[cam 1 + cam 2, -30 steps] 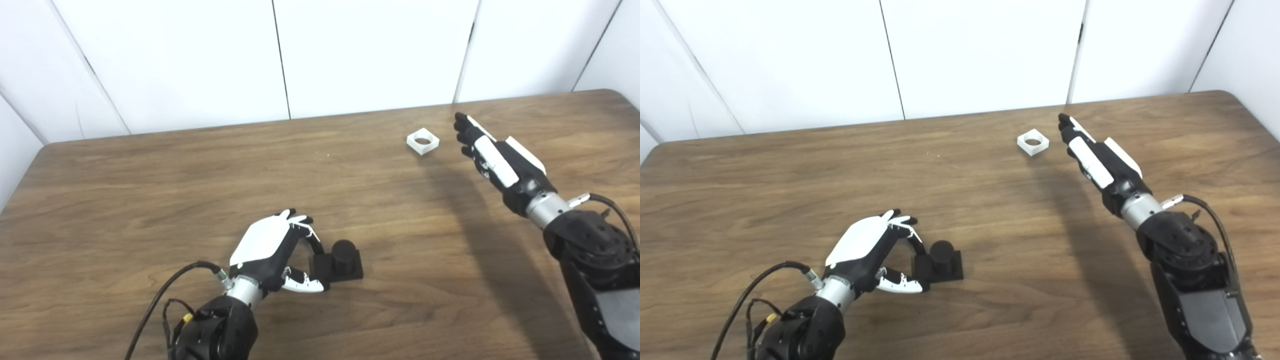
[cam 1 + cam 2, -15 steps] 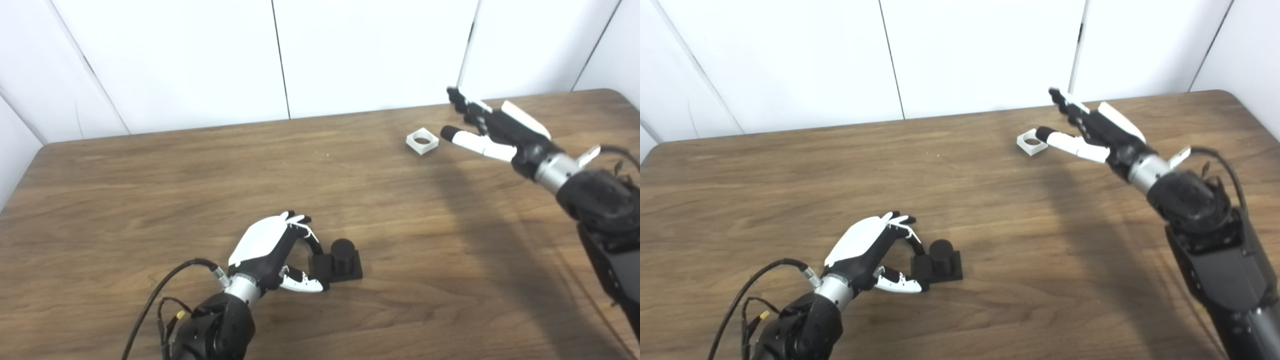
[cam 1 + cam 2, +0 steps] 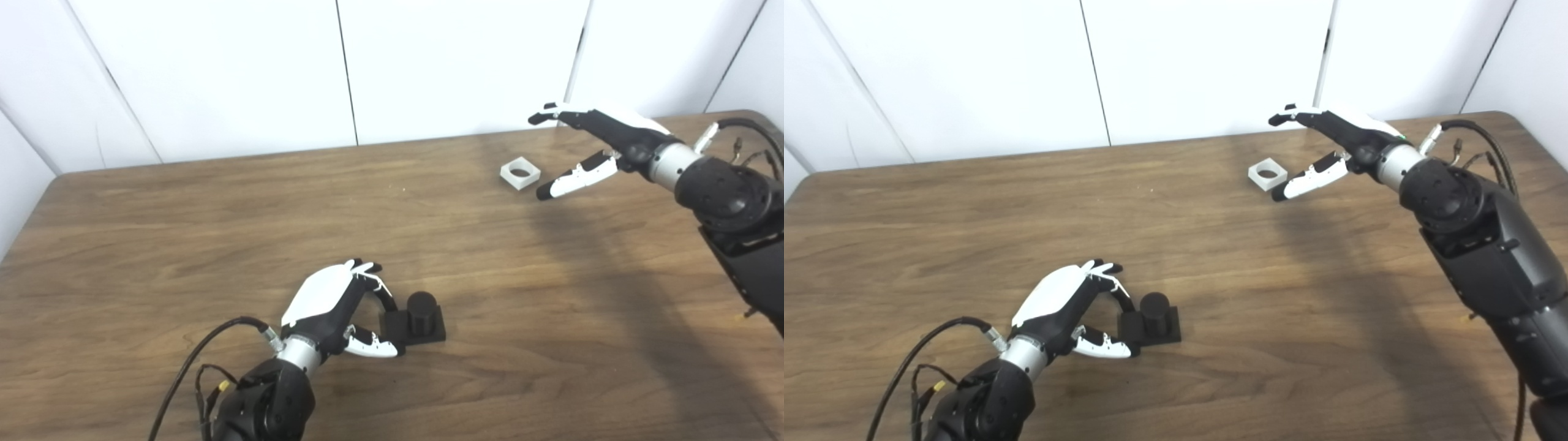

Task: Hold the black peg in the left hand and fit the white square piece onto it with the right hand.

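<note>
The black peg (image 3: 418,315), a short cylinder on a square black base, rests on the wooden table (image 3: 184,245) near the front. My left hand (image 3: 334,306) is at its left side, fingers and thumb curled against the base's left edge. The white square piece (image 3: 520,173), with a round hole, lies flat near the table's back edge. My right hand (image 3: 588,144) hovers open just right of it, fingers spread above and thumb (image 3: 1304,179) low beside it, not touching.
White wall panels (image 3: 429,61) stand right behind the table's back edge. My right forearm (image 3: 1470,239) slants over the right side of the table. A black cable (image 3: 196,361) trails from my left wrist.
My right hand has turned partway, from hovering beside the white piece to reaching at it with fingers above and thumb below. Left hand and peg have stayed put.
</note>
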`<state>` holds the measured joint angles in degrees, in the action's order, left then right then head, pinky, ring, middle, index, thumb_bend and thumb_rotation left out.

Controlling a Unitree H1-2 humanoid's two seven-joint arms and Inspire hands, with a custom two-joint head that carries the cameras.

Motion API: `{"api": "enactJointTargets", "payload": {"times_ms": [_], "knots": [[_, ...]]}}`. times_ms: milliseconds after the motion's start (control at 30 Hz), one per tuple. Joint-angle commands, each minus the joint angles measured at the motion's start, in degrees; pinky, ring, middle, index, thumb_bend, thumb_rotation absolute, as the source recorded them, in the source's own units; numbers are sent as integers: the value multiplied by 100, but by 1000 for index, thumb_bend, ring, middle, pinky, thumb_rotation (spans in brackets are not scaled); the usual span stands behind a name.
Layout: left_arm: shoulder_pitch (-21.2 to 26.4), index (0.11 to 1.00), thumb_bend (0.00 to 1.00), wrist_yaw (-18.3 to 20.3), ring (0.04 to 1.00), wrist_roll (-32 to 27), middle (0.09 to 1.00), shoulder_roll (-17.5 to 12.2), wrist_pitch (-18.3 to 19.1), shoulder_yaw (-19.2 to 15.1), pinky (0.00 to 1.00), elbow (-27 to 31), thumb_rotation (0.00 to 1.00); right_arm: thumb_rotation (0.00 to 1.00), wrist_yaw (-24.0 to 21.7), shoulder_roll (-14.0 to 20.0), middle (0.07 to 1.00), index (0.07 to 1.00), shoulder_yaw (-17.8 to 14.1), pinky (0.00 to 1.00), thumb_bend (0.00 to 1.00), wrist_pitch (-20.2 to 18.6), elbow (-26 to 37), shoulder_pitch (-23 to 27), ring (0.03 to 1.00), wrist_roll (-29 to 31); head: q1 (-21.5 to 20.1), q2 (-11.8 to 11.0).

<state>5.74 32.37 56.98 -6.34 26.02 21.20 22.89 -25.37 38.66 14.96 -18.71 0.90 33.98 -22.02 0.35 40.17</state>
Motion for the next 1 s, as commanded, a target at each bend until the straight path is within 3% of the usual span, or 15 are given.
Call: {"api": "enactJointTargets", "payload": {"times_ms": [0,267,600,967], "knots": [[-33,493,493,87,1000,157,936,-38,64,60,1000,-163,79,261,9,160,991,853,24,998,853,404,-53,490,1000,-260,3,1],[-38,492,494,30,1000,107,937,-8,64,19,1000,-192,77,204,6,69,1000,830,226,1000,868,797,-679,830,1000,-733,-9,-35],[-25,491,494,12,1000,99,940,29,64,5,1000,-215,77,227,170,-104,990,818,481,1000,884,1431,-1598,1248,1000,-1229,-13,-69],[-27,491,494,-43,1000,118,933,57,57,32,1000,-214,77,211,69,-318,996,829,671,1000,841,1464,-2131,1535,1000,-1642,53,-68]]}}
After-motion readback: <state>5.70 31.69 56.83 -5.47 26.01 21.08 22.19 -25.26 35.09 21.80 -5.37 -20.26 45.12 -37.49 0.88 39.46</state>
